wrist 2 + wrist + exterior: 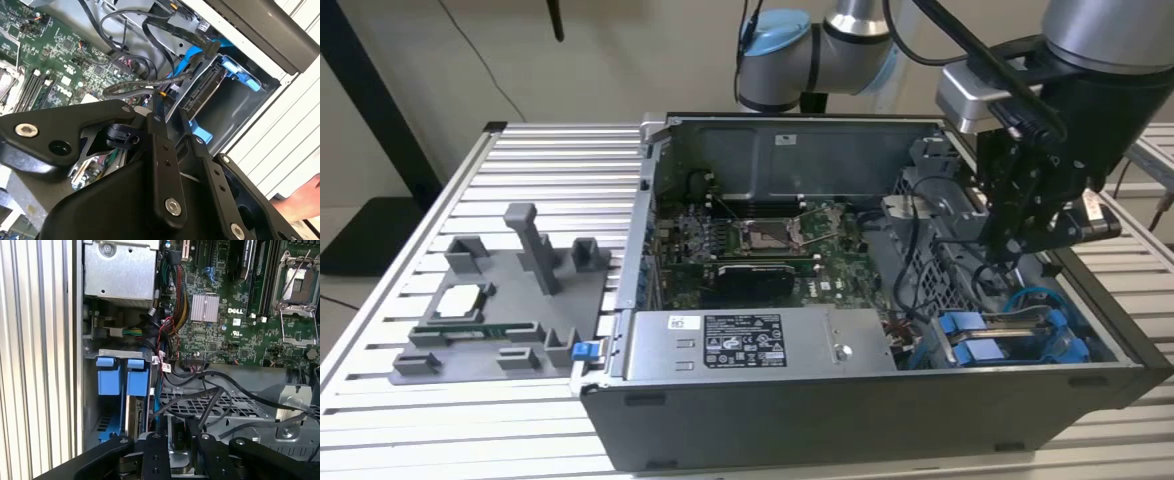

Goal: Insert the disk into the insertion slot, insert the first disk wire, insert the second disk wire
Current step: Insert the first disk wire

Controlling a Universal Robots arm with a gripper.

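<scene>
The pincer is open and empty. The disk sits in the insertion slot, at the pincer's six o'clock in the exterior view. Wire-insertion isn't under way just now; it calls for squaring plug to port.

The desk is ribbed bare aluminium, a dull silver. The computer case looks dark grey and matt outside, bare sheet metal within. The gripper is matt black metal dotted with shiny screw heads. The disk has a smooth, bright blue plastic frame. The cables are black, one with a woven sheath. The circuit board is glossy green, the fixture matt grey plastic.
</scene>
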